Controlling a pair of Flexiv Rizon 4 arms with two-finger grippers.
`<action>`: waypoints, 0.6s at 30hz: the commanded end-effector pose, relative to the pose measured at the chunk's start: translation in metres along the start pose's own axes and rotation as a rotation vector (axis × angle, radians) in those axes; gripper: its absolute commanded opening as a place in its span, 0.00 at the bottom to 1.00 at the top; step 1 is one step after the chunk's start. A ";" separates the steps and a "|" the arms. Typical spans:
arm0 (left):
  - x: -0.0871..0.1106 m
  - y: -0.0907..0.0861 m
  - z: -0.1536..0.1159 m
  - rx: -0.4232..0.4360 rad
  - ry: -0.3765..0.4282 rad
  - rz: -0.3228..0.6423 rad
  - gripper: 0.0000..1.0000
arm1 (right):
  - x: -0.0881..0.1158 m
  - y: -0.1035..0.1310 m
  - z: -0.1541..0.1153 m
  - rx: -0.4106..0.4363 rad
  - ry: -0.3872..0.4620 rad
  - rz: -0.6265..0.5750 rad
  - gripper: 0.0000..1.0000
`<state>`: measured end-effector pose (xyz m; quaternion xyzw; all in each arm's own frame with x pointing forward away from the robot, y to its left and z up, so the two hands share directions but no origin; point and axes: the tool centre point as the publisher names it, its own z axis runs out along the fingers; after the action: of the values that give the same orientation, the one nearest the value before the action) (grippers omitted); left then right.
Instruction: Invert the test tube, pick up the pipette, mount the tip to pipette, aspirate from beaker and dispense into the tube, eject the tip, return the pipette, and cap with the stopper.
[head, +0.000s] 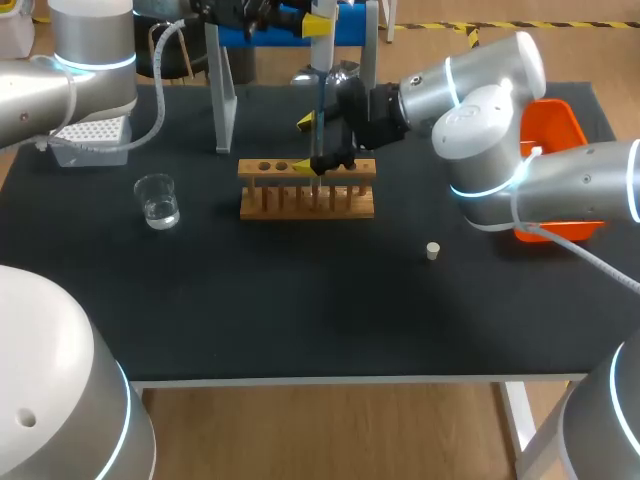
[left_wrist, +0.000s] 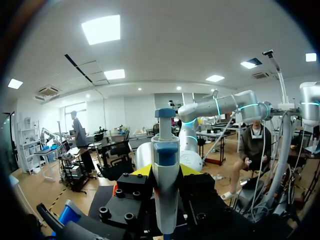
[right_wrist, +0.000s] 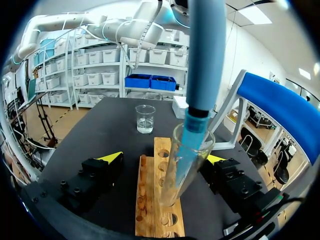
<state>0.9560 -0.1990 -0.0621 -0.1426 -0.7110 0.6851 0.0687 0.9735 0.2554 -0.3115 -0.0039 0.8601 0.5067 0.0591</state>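
Observation:
A clear test tube (right_wrist: 186, 161) stands upright in the wooden rack (head: 305, 200). The pipette (left_wrist: 165, 165) hangs straight down over it, with its blue tip (right_wrist: 192, 137) inside the tube's mouth. My left gripper (left_wrist: 166, 171) is shut on the pipette's body, high above the rack at the back (head: 318, 22). My right gripper (head: 306, 145) is open at the rack, one yellow fingertip (right_wrist: 112, 156) on each side of the tube, neither touching it. A glass beaker (head: 157, 200) with clear liquid stands left of the rack. A small white stopper (head: 433, 251) lies on the mat to the right.
A white tip box (head: 90, 135) sits at the back left. The pipette stand (head: 225, 90) with its blue top rises behind the rack. An orange bin (head: 560, 125) stands at the right edge, partly behind my right arm.

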 end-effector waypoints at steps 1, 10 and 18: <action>0.000 -0.003 0.001 -0.006 -0.001 -0.002 0.00 | 0.001 0.000 -0.001 0.001 -0.001 0.000 1.00; 0.001 -0.008 0.002 -0.012 -0.006 0.003 0.00 | 0.001 0.000 -0.001 0.001 -0.001 0.000 1.00; 0.001 -0.013 0.003 -0.019 -0.010 0.004 0.00 | 0.001 0.000 -0.001 0.001 -0.001 0.000 1.00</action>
<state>0.9549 -0.2025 -0.0527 -0.1428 -0.7154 0.6810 0.0640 0.9735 0.2554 -0.3115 -0.0039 0.8601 0.5067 0.0591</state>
